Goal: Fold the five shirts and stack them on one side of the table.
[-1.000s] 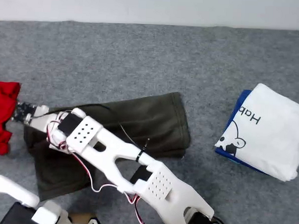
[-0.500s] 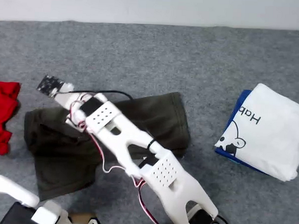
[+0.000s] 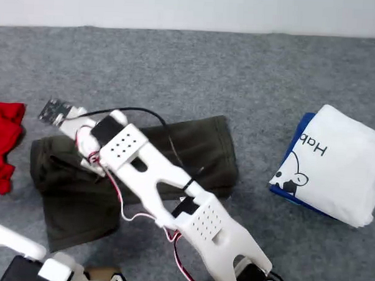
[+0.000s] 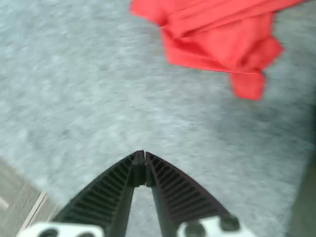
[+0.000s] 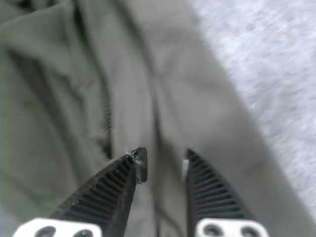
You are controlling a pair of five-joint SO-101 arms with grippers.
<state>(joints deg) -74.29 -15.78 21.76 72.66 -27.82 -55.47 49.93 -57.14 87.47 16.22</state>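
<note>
Shirts lie in three places on the grey felt-covered table (image 3: 178,65), and the dark olive cotton shirt (image 3: 203,147) at the centre is the one in hand. It is creased and already folded in half lengthwise, with a sleeve sticking out toward 7 o'clock. At 3 o'clock a folded white shirt with black print (image 3: 342,166) sits on a folded blue shirt (image 3: 304,122), which I take to be the start of the stack. A crumpled red shirt (image 3: 1,142) waits at 9 o'clock. The white right arm (image 3: 167,177) reaches from 5 o'clock across the olive shirt toward 10 o'clock. The right gripper (image 5: 163,165) hangs just over the olive cloth (image 5: 123,74) with its jaws parted and nothing between them. The left gripper (image 4: 144,170) hovers above bare felt with its jaws pressed together and empty, and the red shirt (image 4: 222,39) lies ahead of it. The step looks like a later fold of the olive shirt. The next move probably calls for pinching one edge and carrying it toward 3 o'clock.
</note>
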